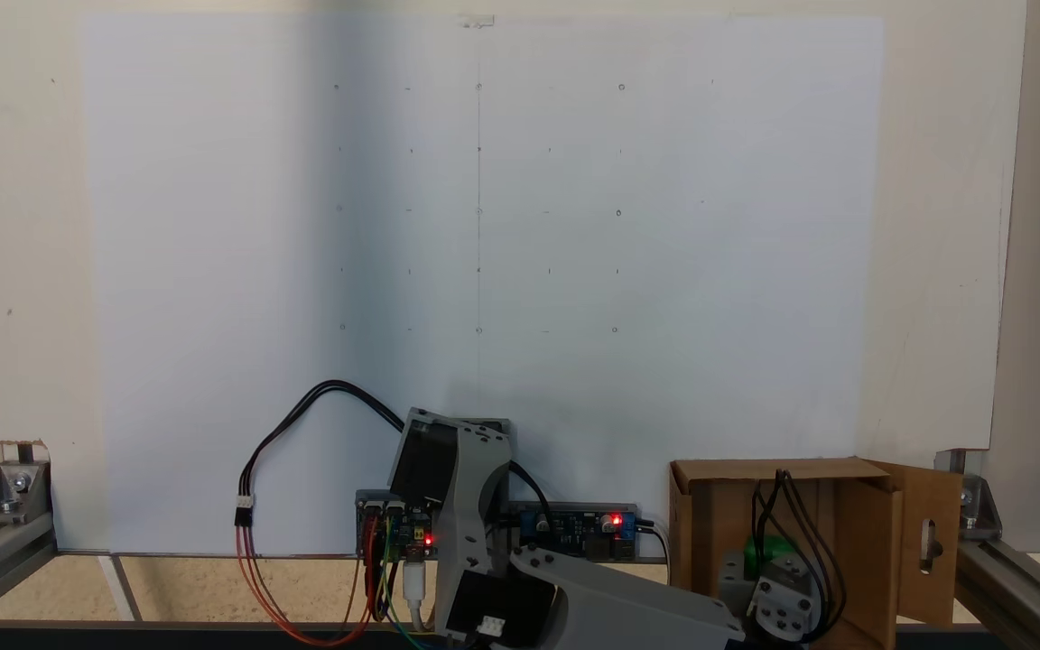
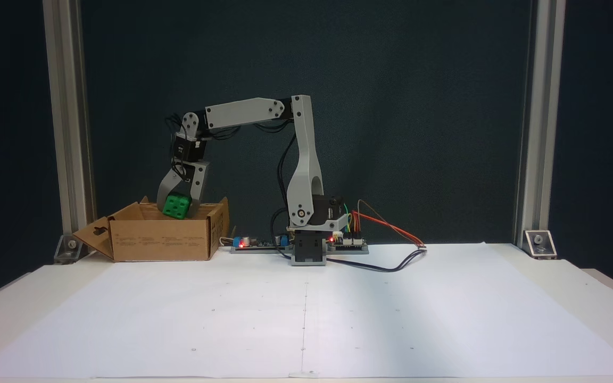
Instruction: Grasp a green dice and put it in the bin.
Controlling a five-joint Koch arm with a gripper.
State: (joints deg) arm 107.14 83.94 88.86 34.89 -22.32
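The bin (image 2: 163, 239) stands left of the arm's base (image 2: 308, 250) in a fixed view. The gripper (image 2: 177, 208) hangs over the bin, clamping the dice (image 2: 176, 206) at the rim.

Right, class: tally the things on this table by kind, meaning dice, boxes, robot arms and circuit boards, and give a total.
Green dice: 1, held in the end effector
Cardboard box: 1
Robot arm: 1
Circuit boards: 2
Total: 5

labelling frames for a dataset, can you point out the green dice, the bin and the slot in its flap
green dice (image 2: 176, 206): fixed view, its front pipped face, between the jaws.
bin (image 2: 160, 246): fixed view, its front wall.
slot (image 1: 928, 545): fixed view, flap edge just right of the cut-out.
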